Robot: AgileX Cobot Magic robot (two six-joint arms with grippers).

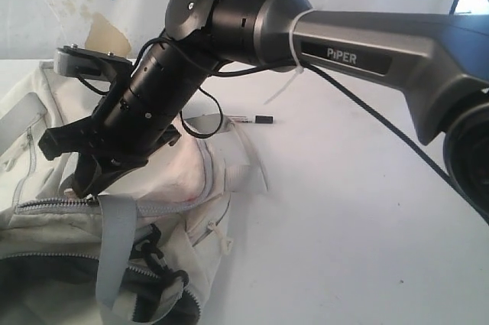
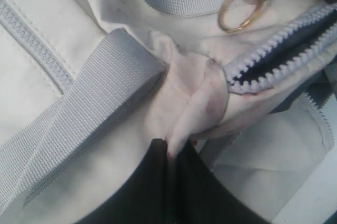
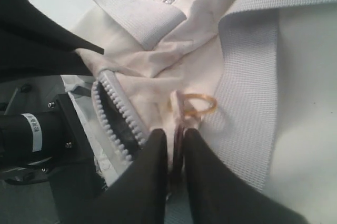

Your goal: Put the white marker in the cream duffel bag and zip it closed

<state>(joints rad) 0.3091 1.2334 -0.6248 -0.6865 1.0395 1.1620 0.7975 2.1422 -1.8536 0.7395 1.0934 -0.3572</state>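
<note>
The white marker (image 1: 252, 119) lies on the white table beyond the cream duffel bag (image 1: 191, 187), apart from both grippers. The right arm reaches across, its gripper (image 1: 80, 187) down at the bag's grey zipper. In the right wrist view, the right gripper (image 3: 175, 138) stands slightly open, with the zipper's pull tab between its fingers below a gold ring (image 3: 199, 103). A thin gap shows beside the tab. The left gripper (image 2: 176, 147) is shut on a fold of cream fabric at the zipper's end. The zipper (image 2: 279, 50) gapes open over dark lining.
Grey webbing straps (image 2: 89, 113) cross the bag close to both grippers. The left arm's black body (image 3: 31, 129) sits close beside the zipper opening (image 3: 113, 113). The right arm's cable (image 1: 382, 122) hangs over the table. A stained white wall stands behind.
</note>
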